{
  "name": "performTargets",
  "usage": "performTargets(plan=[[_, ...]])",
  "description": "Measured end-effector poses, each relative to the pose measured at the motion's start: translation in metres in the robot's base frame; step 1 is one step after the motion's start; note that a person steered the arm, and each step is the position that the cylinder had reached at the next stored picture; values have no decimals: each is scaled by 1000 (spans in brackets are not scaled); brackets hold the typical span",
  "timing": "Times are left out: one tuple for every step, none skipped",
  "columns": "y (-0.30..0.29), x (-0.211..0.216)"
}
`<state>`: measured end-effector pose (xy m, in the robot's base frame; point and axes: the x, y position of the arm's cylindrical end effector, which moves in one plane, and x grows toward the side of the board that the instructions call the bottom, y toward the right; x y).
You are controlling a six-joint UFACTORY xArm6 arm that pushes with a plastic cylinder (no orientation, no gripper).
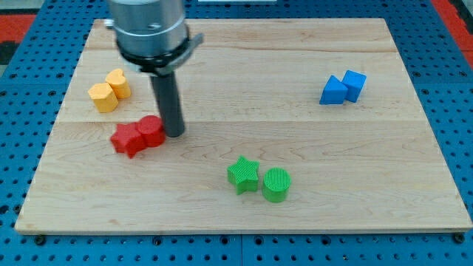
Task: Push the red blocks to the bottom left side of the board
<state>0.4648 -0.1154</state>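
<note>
Item 1, counter (310, 214): pale wooden board on a blue pegboard surface (451, 111); all four edges show, the far edge partly masked by the arm.

Item 2, arm: grey cylindrical housing (148, 29), cut off by the view's top; the upper arm cannot be seen. A dark rod (166, 100) drops from it. No fingers are fitted, so nothing opens, closes or holds anything.

Item 3, my tip (175, 134): resting on the counter left of centre, just beside the red cylinder on the side toward the view's right, touching it or nearly so; actual contact cannot be made out.

Item 4, red blocks: a red star-shaped block (128, 138) and a red cylinder (151, 131), pressed together in the left half, roughly midway between far and near edges, well apart from the bottom left corner.

Item 5, yellow blocks: two, touching, near the left edge toward the top left corner. The yellow heart-like block (117, 82) sits behind the yellow hexagonal block (103, 97); both shapes are hard to tell.

Item 6, green blocks: a green star (243, 174) and a green cylinder (277, 184), side by side near the bottom edge, at centre.

Item 7, blue blocks: a blue wedge-like block (333, 91) and a blue cube (355, 84), touching, toward the right edge in the far half
</note>
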Motion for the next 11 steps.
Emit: performTargets(plan=[[-43, 0], [-43, -4], [-47, -4], [-58, -4], [-78, -4], [-90, -4], [-94, -9], [-97, -35], [-114, -48], [-114, -44], [-114, -43]])
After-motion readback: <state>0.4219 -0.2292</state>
